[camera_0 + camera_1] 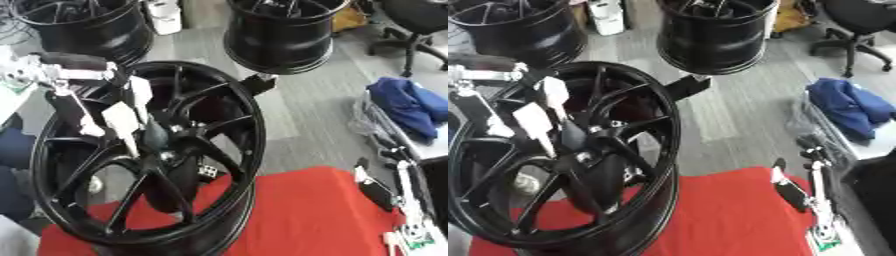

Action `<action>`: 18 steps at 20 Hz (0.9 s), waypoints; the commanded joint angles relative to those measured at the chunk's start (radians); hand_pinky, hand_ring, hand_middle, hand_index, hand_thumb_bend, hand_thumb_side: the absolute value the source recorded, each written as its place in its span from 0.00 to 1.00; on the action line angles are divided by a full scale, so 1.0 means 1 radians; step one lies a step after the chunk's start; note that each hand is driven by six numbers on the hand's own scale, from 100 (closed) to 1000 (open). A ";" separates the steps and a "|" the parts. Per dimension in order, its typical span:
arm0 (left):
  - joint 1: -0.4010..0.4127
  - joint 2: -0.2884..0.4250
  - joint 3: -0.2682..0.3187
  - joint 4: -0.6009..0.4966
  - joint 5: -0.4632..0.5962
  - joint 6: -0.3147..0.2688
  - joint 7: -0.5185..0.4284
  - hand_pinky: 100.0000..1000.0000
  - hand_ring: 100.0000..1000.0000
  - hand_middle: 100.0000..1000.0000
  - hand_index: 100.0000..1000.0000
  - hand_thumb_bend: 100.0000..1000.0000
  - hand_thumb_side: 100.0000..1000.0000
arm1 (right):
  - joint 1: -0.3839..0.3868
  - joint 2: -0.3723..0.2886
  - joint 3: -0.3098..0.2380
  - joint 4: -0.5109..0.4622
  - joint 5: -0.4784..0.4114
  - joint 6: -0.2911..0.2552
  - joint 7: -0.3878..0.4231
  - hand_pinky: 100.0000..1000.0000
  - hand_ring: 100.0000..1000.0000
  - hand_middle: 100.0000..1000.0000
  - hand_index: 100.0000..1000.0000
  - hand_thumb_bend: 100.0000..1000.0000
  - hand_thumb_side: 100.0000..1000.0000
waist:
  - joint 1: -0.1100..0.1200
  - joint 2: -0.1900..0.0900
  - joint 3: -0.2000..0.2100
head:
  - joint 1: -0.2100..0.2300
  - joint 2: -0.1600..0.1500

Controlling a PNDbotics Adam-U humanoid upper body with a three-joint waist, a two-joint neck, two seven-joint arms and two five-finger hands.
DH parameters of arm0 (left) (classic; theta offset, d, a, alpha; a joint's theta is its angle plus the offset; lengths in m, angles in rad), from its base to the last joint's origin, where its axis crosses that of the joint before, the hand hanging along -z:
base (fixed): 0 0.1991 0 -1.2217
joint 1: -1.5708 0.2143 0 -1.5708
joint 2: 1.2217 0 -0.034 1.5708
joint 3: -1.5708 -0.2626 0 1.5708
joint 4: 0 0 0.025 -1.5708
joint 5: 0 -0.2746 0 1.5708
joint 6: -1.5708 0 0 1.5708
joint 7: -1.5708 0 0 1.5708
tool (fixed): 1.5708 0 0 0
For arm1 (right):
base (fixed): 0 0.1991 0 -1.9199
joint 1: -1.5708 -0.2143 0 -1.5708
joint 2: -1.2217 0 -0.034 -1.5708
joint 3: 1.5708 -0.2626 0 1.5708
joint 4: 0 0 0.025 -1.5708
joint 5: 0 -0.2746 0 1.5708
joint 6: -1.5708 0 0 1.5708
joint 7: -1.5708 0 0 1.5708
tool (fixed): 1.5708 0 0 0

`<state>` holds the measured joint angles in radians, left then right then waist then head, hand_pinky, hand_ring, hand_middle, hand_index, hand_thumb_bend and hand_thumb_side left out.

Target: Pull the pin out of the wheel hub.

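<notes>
- Lying flat, the black wheel hub [149, 160] rests on the red cloth [306, 215], at the cloth's left end; its spoked face is turned upward, so its axle line runs roughly up and down.
- Lower rim of the hub is cut off by the bottom edge of both views; the cloth's near edge is cut off too.
- Left hand [122, 117] comes in from the upper left and lies over the spokes, its white-clad fingers [534, 124] pointing down toward the hub centre.
- Fingers look extended rather than curled, but their tips merge with the dark spokes; whether they pinch anything I cannot tell.
- The pin itself cannot be made out: the hub centre is dark and partly covered by the left hand. A small pale checkered patch [207, 171] shows through the spokes just right of centre; what it is I cannot tell.
- Right hand [385, 192] sits at the cloth's right edge near the lower right corner, idle, fingers straight and released, holding nothing; its wrist is cut off by the frame.
- Beyond the cloth, on the grey floor: two more black wheels [280, 35] standing well apart from the hub, a blue cloth bundle [407, 105] on the right, an office chair [420, 30] in the far right corner.
</notes>
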<state>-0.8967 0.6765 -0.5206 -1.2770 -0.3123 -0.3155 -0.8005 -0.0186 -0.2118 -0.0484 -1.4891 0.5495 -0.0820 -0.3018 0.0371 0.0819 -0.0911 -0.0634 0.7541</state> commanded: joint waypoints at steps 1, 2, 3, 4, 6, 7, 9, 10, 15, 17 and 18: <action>-0.012 0.008 0.002 -0.002 -0.002 -0.108 -0.106 0.68 0.48 0.46 0.61 0.33 0.00 | -0.011 -0.017 0.000 -0.010 0.000 -0.004 0.001 0.71 0.81 1.00 0.88 0.00 0.18 | -0.001 -0.008 -0.002 | -0.001 -0.006; -0.010 0.008 0.001 0.000 -0.003 -0.108 -0.106 0.68 0.47 0.45 0.59 0.32 0.00 | -0.011 -0.017 0.000 -0.010 0.000 -0.004 0.001 0.71 0.81 1.00 0.88 0.00 0.18 | -0.001 -0.008 -0.002 | -0.002 -0.006; -0.009 0.008 0.002 0.001 -0.002 -0.108 -0.106 0.67 0.44 0.41 0.55 0.30 0.00 | -0.011 -0.017 -0.001 -0.010 -0.001 -0.004 0.001 0.71 0.81 1.00 0.88 0.00 0.18 | -0.001 -0.008 -0.002 | -0.002 -0.006; -0.009 0.008 0.003 0.002 -0.001 -0.107 -0.106 0.66 0.42 0.39 0.53 0.30 0.00 | -0.011 -0.017 -0.001 -0.010 -0.001 -0.004 0.000 0.71 0.81 1.00 0.88 0.00 0.18 | -0.001 -0.008 -0.002 | -0.003 -0.006; -0.007 0.009 0.011 0.005 0.014 -0.101 -0.106 0.64 0.39 0.36 0.50 0.31 0.00 | -0.011 -0.017 -0.001 -0.009 -0.001 -0.004 0.000 0.71 0.81 1.00 0.88 0.00 0.18 | -0.001 -0.008 -0.002 | -0.002 -0.006; -0.006 0.009 0.016 0.007 0.032 -0.094 -0.106 0.63 0.38 0.34 0.48 0.31 0.00 | -0.011 -0.017 -0.001 -0.009 -0.001 -0.004 0.001 0.71 0.81 1.00 0.88 0.00 0.18 | -0.001 -0.008 -0.002 | -0.002 -0.006; -0.005 0.014 0.025 0.005 0.075 -0.075 -0.106 0.62 0.37 0.32 0.47 0.30 0.00 | -0.011 -0.017 -0.001 -0.008 -0.001 -0.004 0.001 0.71 0.81 1.00 0.88 0.00 0.18 | -0.001 -0.009 -0.002 | -0.002 -0.006; -0.005 0.019 0.029 0.000 0.093 -0.065 -0.106 0.62 0.36 0.31 0.46 0.30 0.00 | -0.011 -0.017 -0.002 -0.008 -0.001 -0.004 0.001 0.71 0.81 1.00 0.88 0.00 0.18 | -0.001 -0.009 -0.002 | -0.002 -0.006; -0.003 0.054 0.058 -0.041 0.173 -0.015 -0.106 0.61 0.35 0.31 0.45 0.30 0.00 | -0.009 -0.017 -0.003 -0.007 -0.002 -0.004 -0.001 0.71 0.81 1.00 0.88 0.00 0.18 | 0.001 -0.011 -0.002 | -0.002 -0.006; -0.003 0.072 0.071 -0.065 0.195 0.001 -0.106 0.61 0.35 0.31 0.45 0.31 0.00 | -0.009 -0.017 -0.003 -0.006 -0.002 -0.005 -0.001 0.71 0.81 1.00 0.88 0.00 0.18 | 0.002 -0.012 -0.001 | -0.002 -0.006; -0.003 0.084 0.079 -0.079 0.205 0.008 -0.106 0.62 0.35 0.31 0.45 0.31 0.00 | -0.009 -0.018 -0.003 -0.006 -0.002 -0.005 -0.001 0.71 0.81 1.00 0.88 0.00 0.18 | 0.002 -0.013 0.000 | -0.003 -0.006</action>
<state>-0.8832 0.7160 -0.4679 -1.3300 -0.1258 -0.2633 -0.8528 -0.0184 -0.2118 -0.0488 -1.4881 0.5495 -0.0836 -0.3032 0.0411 0.0819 -0.0922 -0.0639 0.7540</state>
